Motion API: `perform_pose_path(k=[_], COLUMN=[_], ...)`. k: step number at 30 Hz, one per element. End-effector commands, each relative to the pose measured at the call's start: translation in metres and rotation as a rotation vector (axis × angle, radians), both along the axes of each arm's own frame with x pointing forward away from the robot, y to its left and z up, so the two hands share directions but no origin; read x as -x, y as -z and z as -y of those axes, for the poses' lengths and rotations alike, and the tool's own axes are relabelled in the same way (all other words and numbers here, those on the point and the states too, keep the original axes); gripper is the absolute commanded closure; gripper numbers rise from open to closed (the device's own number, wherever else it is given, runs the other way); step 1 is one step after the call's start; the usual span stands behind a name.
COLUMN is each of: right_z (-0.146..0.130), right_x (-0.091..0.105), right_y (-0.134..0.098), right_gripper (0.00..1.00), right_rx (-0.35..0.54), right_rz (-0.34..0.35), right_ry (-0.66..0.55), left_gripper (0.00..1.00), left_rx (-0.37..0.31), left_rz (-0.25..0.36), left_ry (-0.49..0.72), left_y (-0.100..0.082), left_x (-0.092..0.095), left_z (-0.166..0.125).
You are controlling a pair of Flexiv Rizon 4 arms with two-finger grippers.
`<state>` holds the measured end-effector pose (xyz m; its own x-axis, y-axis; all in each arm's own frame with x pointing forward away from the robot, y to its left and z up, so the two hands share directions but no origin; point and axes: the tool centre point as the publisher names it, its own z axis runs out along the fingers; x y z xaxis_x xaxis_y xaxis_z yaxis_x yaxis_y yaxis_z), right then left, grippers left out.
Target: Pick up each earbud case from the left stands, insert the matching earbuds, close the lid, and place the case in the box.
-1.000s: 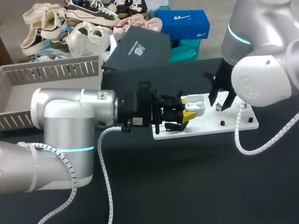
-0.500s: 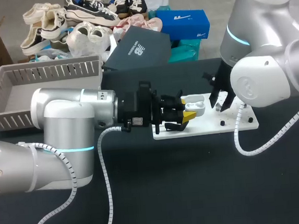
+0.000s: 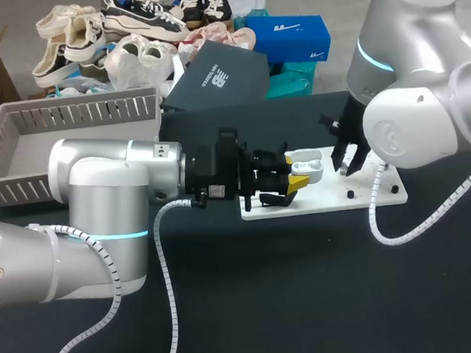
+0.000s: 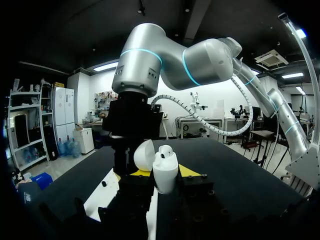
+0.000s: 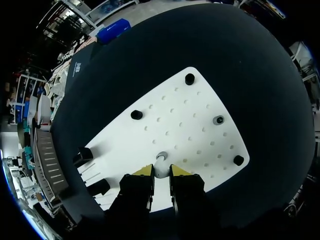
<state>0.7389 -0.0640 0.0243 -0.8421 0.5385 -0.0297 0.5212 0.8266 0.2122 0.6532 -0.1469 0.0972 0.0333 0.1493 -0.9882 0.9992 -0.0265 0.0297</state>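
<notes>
— Where is the earbud case [image 3: 307, 168] right now?

— It is hanging a bit right of the middle of the frame, just over the left end of the white board [image 3: 386, 195] that is lying on the black counter [image 3: 312, 294]. The left fingers [image 4: 188, 171] are pinching it from both sides and holding it upright.

— What is it looking like?

— It is small, white and smooth, a bit like an egg. Its lid [image 4: 144, 155] is standing open, and one bud seems to be sitting inside.

— And what are the right fingers [image 5: 144, 175] doing?

— They are pressing close on a tiny white earbud [image 5: 161, 165], low over the board.

— So how should this step go?

— I think that bud is going into the free hole. The right arm should be coming in slowly from above, lining the bud up straight, while the left is holding the case steady. The case is looking slippery, so no hard pushing. The box [image 3: 73, 116] is waiting at the upper left.
</notes>
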Motion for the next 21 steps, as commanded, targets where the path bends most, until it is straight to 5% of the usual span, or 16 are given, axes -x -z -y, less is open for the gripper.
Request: perform_pose_path(k=[1,12,21], right_z=[0.002,0.010,0.008], right_x=[0.006,0.023,0.052], right_y=[-0.007,-0.046,-0.104], right_gripper=[1.00,1.00,1.00], right_rx=[-0.005,-0.058,-0.028], right_rz=[0.005,0.054,0.207], right_ry=[-0.002,-0.002,-0.029], left_gripper=[1.00,1.00,1.00], left_rx=[0.002,0.002,0.002], left_rz=[0.002,0.002,0.002], left_ry=[-0.003,-0.003,-0.003], left_y=[0.001,0.001,0.001], left_x=[0.000,0.000,0.000], left_z=[0.001,0.001,0.001])
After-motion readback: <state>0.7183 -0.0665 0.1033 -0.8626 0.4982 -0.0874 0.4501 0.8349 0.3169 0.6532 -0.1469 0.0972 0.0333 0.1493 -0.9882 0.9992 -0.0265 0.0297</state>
